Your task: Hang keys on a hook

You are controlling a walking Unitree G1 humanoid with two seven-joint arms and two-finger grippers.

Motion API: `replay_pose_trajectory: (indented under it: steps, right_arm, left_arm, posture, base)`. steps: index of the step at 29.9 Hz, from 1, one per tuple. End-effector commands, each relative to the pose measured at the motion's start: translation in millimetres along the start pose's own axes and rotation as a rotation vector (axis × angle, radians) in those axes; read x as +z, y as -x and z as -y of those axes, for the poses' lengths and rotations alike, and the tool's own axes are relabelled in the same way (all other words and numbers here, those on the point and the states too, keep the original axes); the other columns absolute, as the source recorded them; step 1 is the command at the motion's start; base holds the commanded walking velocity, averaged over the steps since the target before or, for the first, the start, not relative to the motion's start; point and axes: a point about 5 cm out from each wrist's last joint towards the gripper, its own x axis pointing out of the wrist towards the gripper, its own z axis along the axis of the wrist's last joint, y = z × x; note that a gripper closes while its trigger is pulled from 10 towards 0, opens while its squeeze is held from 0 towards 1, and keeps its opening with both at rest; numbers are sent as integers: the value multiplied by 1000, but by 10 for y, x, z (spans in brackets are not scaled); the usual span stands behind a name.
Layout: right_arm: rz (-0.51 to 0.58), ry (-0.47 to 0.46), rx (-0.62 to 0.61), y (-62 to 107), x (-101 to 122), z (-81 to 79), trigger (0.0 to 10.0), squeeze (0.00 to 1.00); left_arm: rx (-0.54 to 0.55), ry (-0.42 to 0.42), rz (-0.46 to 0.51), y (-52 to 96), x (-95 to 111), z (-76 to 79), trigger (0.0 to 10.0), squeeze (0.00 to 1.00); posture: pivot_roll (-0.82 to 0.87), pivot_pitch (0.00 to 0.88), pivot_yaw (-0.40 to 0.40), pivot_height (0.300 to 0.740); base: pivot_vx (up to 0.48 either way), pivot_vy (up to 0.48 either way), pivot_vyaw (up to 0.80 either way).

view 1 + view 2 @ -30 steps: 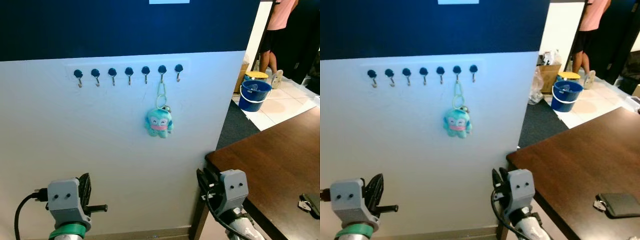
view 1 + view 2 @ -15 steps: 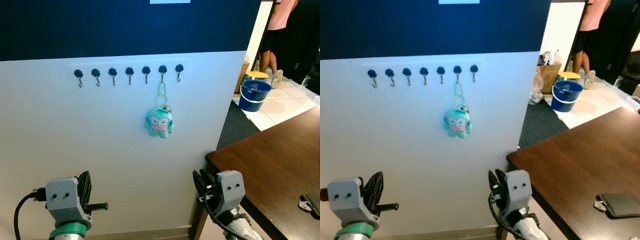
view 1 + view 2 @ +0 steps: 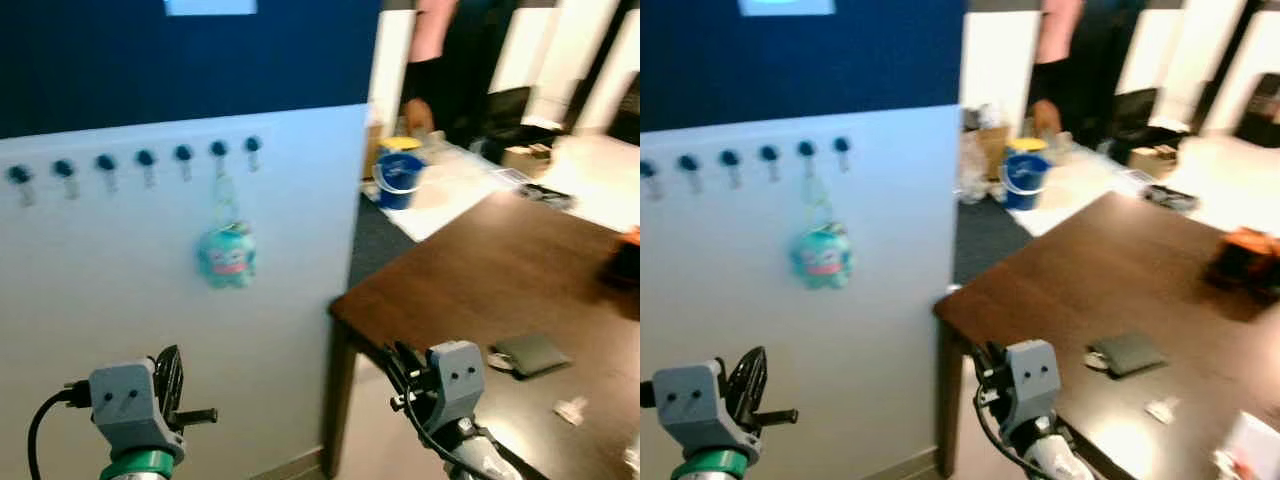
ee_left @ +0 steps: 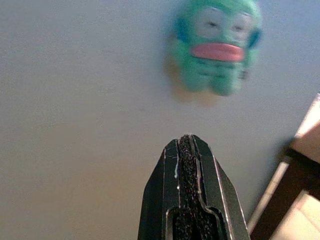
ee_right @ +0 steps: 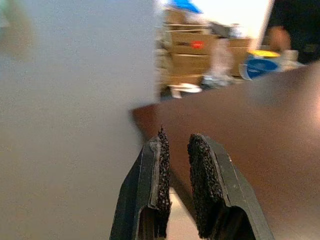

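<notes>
A dark wooden table [image 3: 500, 290] stands just beside the white wall [image 3: 120, 300]. On the table lie a dark wallet [image 3: 530, 353] and a small pale scrap [image 3: 570, 409]. Beyond the table sit a blue bucket [image 3: 398, 178] and a person [image 3: 432, 60].

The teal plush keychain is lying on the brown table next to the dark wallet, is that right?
Not quite. The teal plush keychain hangs from a hook on the white wall, as the left eye view shows. The dark wallet does lie on the brown table.
</notes>
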Motion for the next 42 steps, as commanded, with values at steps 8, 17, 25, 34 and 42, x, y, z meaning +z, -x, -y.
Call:
replay_pose_trajectory:
  steps: [8,17,25,34,42]
  right_arm:
    - [-14,19,-18,-14,-50,18,10000,0]
    - [-18,5,-15,-32,-58,12,10000,0]
    - [-10,4,-18,-72,-49,12,10000,0]
    - [-3,2,-9,-98,-45,-8,10000,0]
    - [10,0,-4,-141,-19,-13,10000,0]
  left_arm:
    - [22,-14,2,7,20,-49,10000,0]
    - [29,-14,12,5,37,-59,10000,0]
    - [36,-14,16,-22,60,-68,10000,0]
    - [43,-20,28,-30,96,-86,10000,0]
    - [37,-19,29,-39,101,-71,10000,0]
  posture:
    - [-96,2,101,740]
    - [-96,2,101,740]
    - [-92,3,98,740]
    - [-105,7,94,740]
    - [-105,6,96,740]
  base:
    - [0,0,-800]
    - [0,0,-800]
    - [0,0,-800]
    - [0,0,-800]
    - [0,0,-800]
